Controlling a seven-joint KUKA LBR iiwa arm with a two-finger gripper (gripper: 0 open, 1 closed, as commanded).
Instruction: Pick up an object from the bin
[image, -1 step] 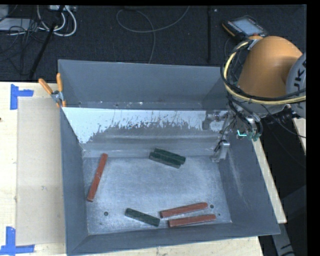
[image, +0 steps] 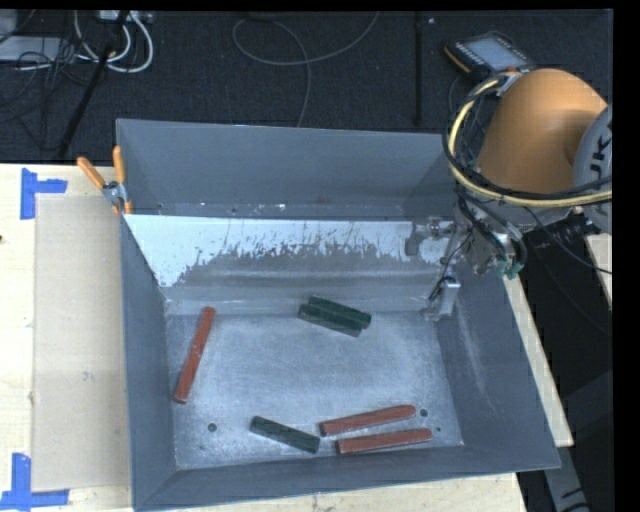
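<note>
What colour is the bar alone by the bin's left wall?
Reddish-brown; the bar shows best in camera view.

The robot arm comes in from the right, its wrist capped by a rounded orange dome cover (image: 535, 125) ringed with looped yellow and black cables (image: 462, 150). Below the cover, the small grey metal two-finger gripper (image: 440, 298) points down and slightly left, over the upper right part of the bin.
</note>
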